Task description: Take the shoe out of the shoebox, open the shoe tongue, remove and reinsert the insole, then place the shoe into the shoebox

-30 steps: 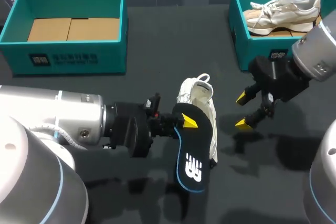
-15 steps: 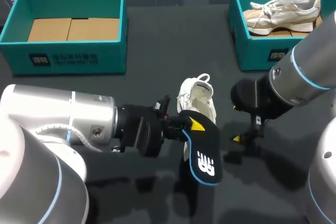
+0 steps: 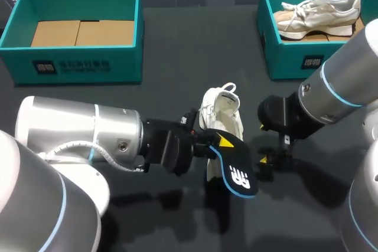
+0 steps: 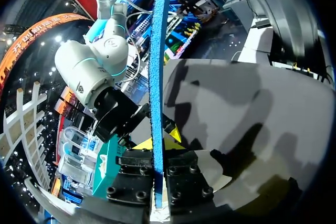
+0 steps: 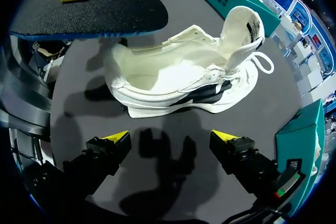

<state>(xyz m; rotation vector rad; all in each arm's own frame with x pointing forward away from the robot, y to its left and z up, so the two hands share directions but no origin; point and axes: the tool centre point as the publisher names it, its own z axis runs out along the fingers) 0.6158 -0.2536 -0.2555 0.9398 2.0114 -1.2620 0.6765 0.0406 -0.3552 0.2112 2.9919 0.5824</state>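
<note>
A white shoe (image 3: pixel 224 113) lies on the dark table, its opening up and its tongue pulled back; the right wrist view shows its empty inside (image 5: pixel 173 74). My left gripper (image 3: pixel 220 140) is shut on the toe end of a black insole (image 3: pixel 237 172) with a blue edge, held in the air over the shoe's near end. In the left wrist view the insole (image 4: pixel 157 66) stands edge-on between the fingers (image 4: pixel 156 148). My right gripper (image 3: pixel 269 160) hangs low, just right of the shoe. It stands open (image 5: pixel 172 137) with only bare table between its fingers, and the shoe lies ahead of it.
A teal shoebox (image 3: pixel 26 57) with a cardboard floor stands at the back left. A second teal shoebox (image 3: pixel 271 45) at the back right holds another pale shoe (image 3: pixel 319 10). Bare dark table lies between the boxes and in front of the shoe.
My left gripper has carried the insole to the right and turned it. My right arm has swung down and left, bringing its open gripper low beside the shoe.
</note>
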